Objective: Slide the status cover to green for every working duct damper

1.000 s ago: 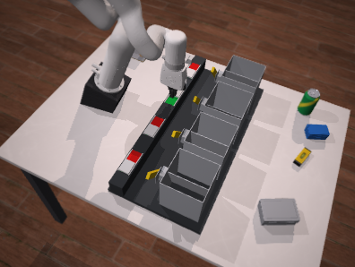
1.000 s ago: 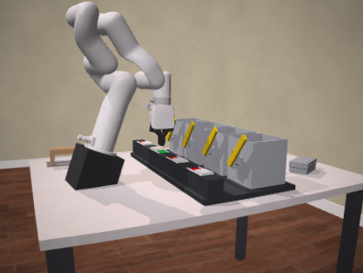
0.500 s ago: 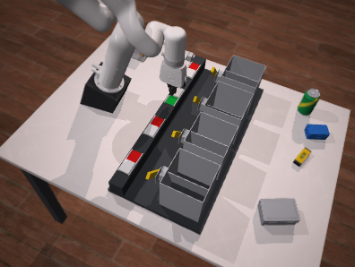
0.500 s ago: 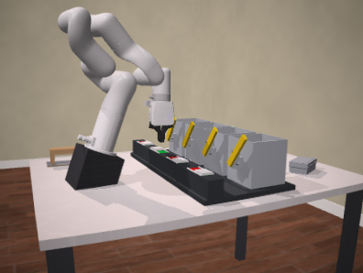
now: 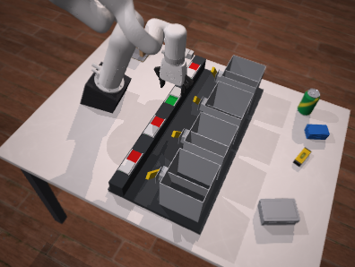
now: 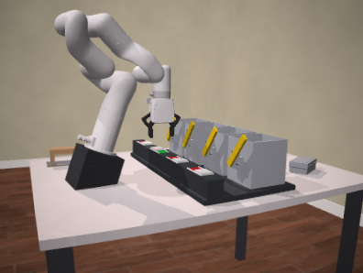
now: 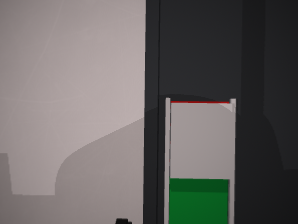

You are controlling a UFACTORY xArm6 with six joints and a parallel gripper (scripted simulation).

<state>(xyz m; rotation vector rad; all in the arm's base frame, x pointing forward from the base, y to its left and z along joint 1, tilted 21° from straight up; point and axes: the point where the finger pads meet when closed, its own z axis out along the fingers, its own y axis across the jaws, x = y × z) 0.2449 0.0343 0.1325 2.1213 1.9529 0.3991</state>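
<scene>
Four grey duct dampers [image 5: 211,134] with yellow levers [image 6: 211,139] stand in a row on a black base, each behind a status slider on the front rail. The second slider from the far end shows green [image 5: 171,99]; the far slider [image 5: 194,66] and the two near ones [image 5: 157,121] [image 5: 134,156] show red. My gripper [image 6: 160,128] is open and empty, hanging above the rail over the green slider. In the wrist view the green slider [image 7: 200,200] has its grey cover [image 7: 201,140] pushed across, with only a thin red sliver left at the far end.
The arm's black pedestal [image 5: 106,91] stands left of the rail. A green can [image 5: 308,101], a blue box [image 5: 316,132], a small yellow and black item [image 5: 302,156] and a grey case [image 5: 278,211] lie to the right. A wooden handle [image 6: 59,155] lies behind the pedestal.
</scene>
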